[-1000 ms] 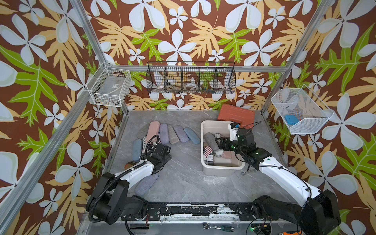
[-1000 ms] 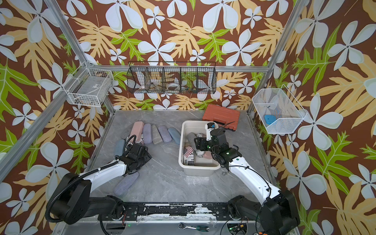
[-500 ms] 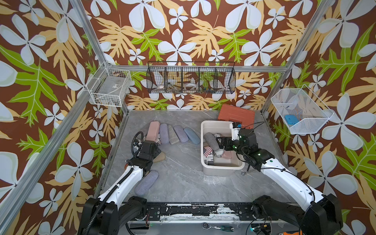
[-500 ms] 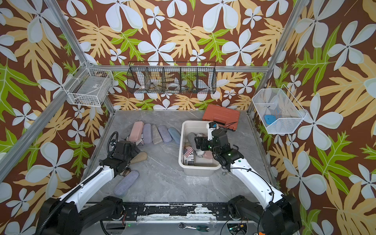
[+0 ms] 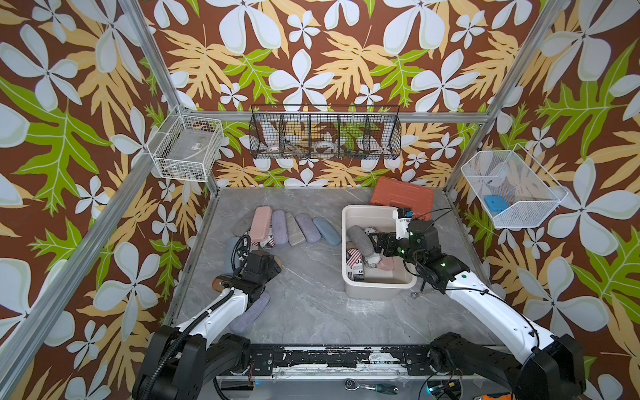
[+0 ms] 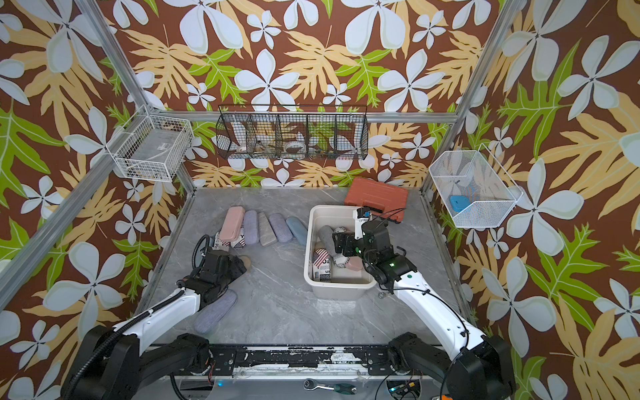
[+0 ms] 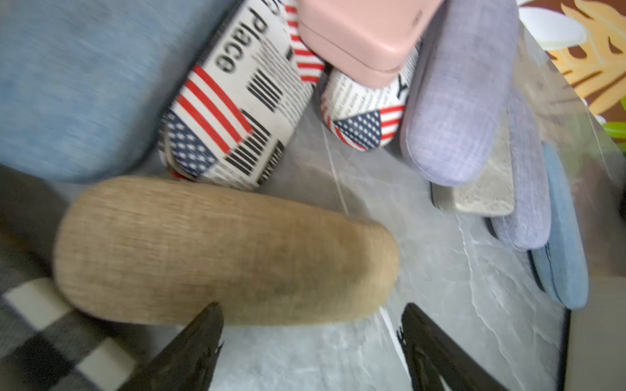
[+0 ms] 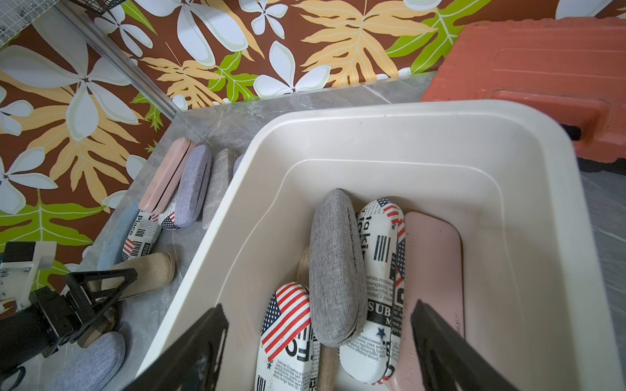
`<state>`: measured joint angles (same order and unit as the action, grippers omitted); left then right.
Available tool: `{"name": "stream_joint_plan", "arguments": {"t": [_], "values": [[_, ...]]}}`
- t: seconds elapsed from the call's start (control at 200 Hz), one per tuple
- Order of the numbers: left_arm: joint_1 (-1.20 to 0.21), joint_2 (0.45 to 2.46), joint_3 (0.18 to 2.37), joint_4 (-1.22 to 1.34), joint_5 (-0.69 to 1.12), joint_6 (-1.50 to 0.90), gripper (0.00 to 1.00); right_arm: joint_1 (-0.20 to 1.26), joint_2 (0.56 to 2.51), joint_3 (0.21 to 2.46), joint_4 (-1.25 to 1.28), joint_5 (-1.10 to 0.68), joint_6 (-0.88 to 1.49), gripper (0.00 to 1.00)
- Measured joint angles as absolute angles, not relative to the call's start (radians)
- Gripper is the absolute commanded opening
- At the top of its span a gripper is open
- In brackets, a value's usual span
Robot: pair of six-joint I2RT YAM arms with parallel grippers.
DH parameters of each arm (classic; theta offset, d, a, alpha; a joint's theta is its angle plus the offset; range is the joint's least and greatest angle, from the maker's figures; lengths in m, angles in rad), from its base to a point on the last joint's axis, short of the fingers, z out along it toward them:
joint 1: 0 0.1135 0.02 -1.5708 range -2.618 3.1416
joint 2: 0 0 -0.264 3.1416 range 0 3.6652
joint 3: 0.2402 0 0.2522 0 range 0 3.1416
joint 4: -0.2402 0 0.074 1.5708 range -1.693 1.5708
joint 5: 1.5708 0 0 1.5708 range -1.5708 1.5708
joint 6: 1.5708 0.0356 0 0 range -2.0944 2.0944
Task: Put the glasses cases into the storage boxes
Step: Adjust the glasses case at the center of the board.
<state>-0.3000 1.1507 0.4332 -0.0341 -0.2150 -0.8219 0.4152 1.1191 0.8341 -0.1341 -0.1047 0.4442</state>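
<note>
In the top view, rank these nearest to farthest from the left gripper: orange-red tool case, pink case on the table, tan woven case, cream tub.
From the left gripper:
1. Tan woven case, right in front of it.
2. Pink case, farther back in the row.
3. Cream tub, to the right.
4. Orange-red tool case, back right, behind the tub.

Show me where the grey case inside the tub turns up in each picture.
In a top view: the grey case lies slanted in the tub, near its left wall.
In a top view: same spot, left wall of the tub.
Left wrist: not in it.
Right wrist: mid-picture, lying on other cases.
Shared landmark: the cream tub that holds it.
</note>
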Motion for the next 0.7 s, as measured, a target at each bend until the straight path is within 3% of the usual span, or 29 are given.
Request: {"name": "stream_joint_plan", "arguments": {"t": [0.31, 0.701], "values": [[-0.502, 1.289, 0.485, 0.041, -0.197, -0.914, 0.85, 0.415, 1.125, 0.831, -0.135, -0.105, 0.445, 0.84], [-0.51, 1.161, 0.63, -0.039, -0.253, -0.859, 0.95, 0.415, 1.103, 0.827, -0.136, -0.105, 0.445, 0.85]]}}
